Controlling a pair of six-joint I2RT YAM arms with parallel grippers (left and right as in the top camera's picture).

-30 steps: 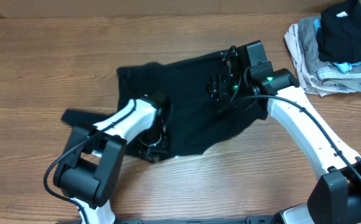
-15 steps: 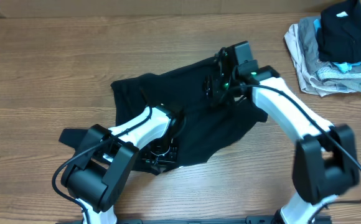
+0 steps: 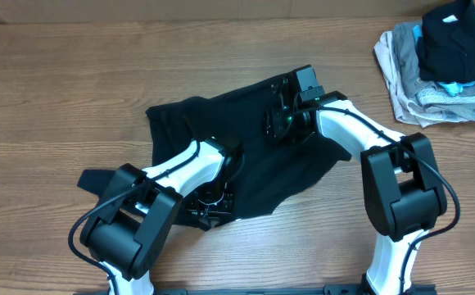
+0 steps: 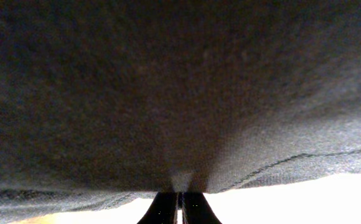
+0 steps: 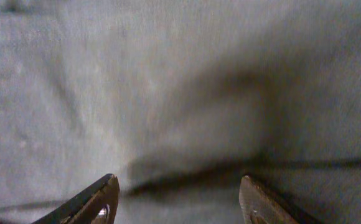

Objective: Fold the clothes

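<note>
Overhead, the black T-shirt [image 3: 190, 123] lies rumpled in the middle of the table [image 3: 57, 82] with no neat fold made, so most of the work seems left. The left gripper [image 4: 179, 205] is pinched closed on its edge; the right gripper [image 5: 179, 190] hangs spread wide over the cloth.

left tool [image 4: 180, 199] pinched closed, right tool [image 5: 177, 185] spread

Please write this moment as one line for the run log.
task: fold clothes | left claw: shut on black T-shirt | right claw: open over it | shirt: crumpled, not yet folded
</note>
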